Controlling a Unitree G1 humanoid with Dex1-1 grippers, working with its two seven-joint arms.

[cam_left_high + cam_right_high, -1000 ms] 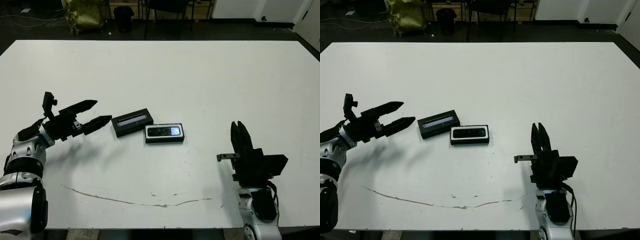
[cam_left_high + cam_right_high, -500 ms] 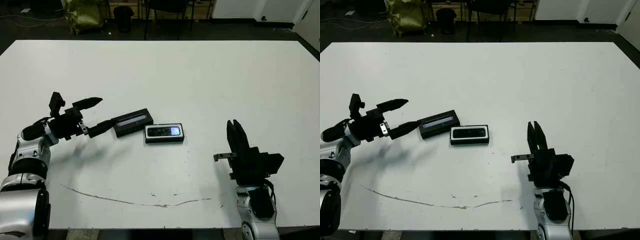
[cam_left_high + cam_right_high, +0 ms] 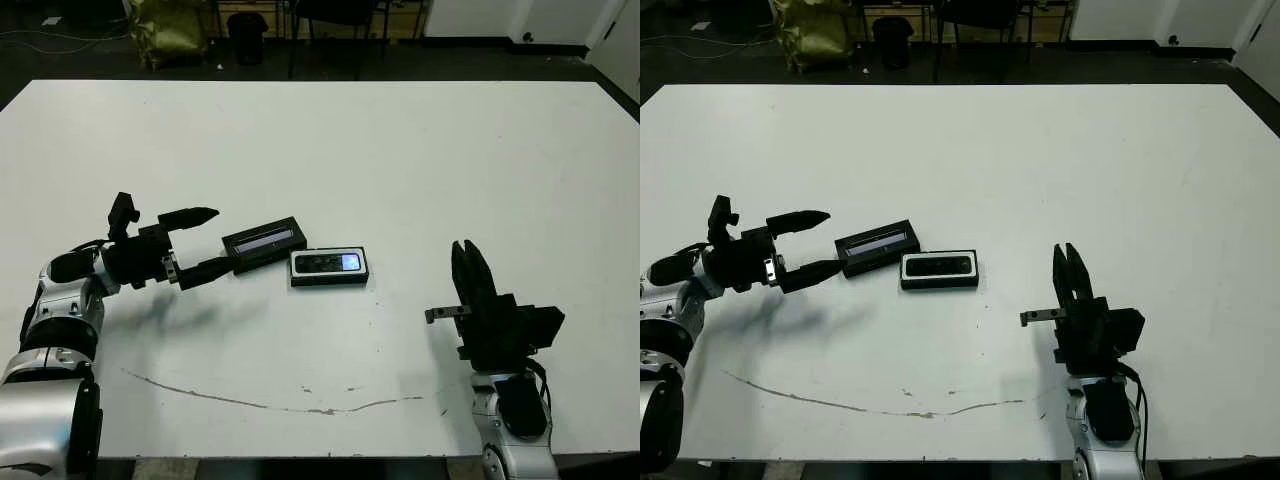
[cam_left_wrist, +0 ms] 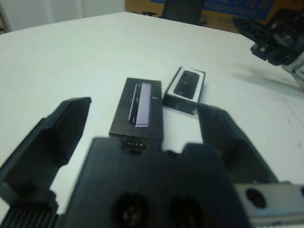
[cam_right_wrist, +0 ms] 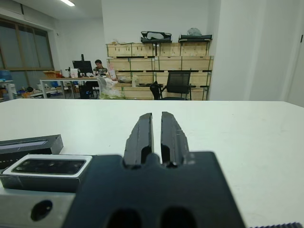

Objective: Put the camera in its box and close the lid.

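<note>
On the white surface (image 3: pixel 420 160), left of centre in the frame, the shallow black rectangular lid with its silvery-grey strip (image 3: pixel 264 243) lay just beside the small black white-lined box (image 3: pixel 329 267), which held the slim black bar-shaped camera (image 3: pixel 328 263). The left claw (image 3: pixel 213 241) was spread wide at the lid's left end. The right claw (image 3: pixel 467 272), fingers pressed together and empty, stood well apart at lower right

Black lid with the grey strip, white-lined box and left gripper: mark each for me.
Black lid (image 3: pixel 264 243), left eye view, on its silvery-grey strip.
White-lined box (image 3: pixel 296 265), left eye view, left rim.
Left gripper (image 3: pixel 213 240), left eye view, between fingertips.
</note>
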